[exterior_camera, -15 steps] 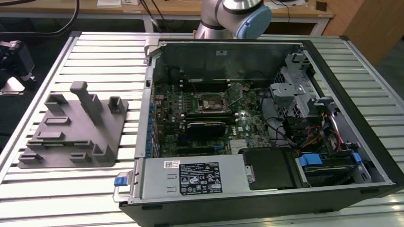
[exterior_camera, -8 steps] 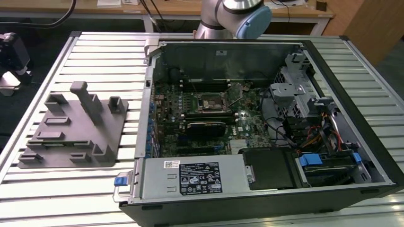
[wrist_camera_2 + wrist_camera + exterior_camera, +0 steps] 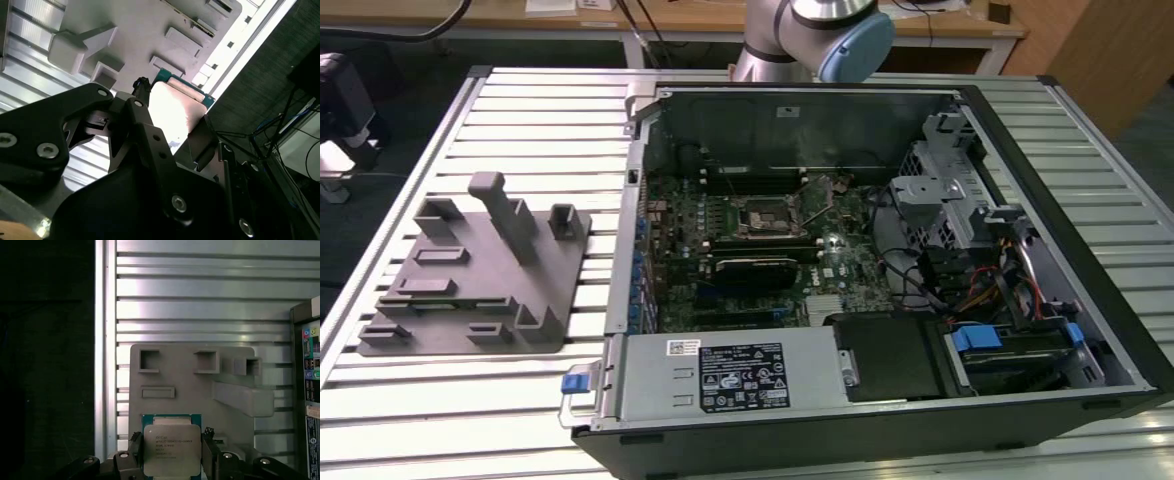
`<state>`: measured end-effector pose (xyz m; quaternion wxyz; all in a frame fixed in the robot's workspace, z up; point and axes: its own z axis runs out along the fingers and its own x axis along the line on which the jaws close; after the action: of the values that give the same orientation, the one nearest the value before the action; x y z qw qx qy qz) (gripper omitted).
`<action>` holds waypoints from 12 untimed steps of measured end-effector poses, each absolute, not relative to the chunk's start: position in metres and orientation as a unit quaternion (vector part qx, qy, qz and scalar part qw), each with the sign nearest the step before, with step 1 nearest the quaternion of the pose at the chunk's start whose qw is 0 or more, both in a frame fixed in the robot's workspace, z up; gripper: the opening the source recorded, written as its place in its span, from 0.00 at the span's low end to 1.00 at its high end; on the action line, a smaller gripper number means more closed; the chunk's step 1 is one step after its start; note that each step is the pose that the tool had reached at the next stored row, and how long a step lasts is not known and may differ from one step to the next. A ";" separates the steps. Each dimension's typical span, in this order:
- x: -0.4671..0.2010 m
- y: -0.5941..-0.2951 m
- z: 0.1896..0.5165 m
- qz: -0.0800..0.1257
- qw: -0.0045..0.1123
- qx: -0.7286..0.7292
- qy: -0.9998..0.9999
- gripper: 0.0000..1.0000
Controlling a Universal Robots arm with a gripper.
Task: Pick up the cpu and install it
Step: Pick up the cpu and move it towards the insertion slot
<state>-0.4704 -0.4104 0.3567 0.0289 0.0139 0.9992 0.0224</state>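
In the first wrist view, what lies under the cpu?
The grey fixture plate, with its square recesses and a raised block. The cpu, gripped between the jaws, covers the patch of plate directly below it, so whether a seat lies there cannot be seen.

Table [image 3: 534, 110]: slatted metal top, carrying everything.
Fixture plate [image 3: 467, 290]: grey, posts standing upright, lying flat near the table edge at the exterior view's left.
Computer case [image 3: 787, 130]: lying open beside it, exposing the motherboard [image 3: 841, 265].
Power supply [image 3: 720, 375]: sitting along the case's near wall.
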 end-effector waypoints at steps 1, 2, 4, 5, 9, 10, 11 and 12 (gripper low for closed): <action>-0.470 -0.410 0.358 0.022 0.029 0.014 0.999 0.55; -0.470 -0.410 0.360 0.022 0.029 0.014 0.999 0.55; -0.470 -0.410 0.363 0.022 0.030 0.014 0.999 0.55; -0.470 -0.410 0.365 0.022 0.030 0.014 0.999 0.55; -0.470 -0.410 0.370 0.022 0.031 0.014 0.999 0.55; -0.470 -0.410 0.372 0.023 0.031 0.014 0.999 0.55; -0.470 -0.410 0.374 0.022 0.031 0.014 0.999 0.55; -0.470 -0.410 0.376 0.022 0.031 0.014 0.999 0.55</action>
<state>-0.4704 -0.4103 0.3756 0.0309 0.0138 0.9992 0.0225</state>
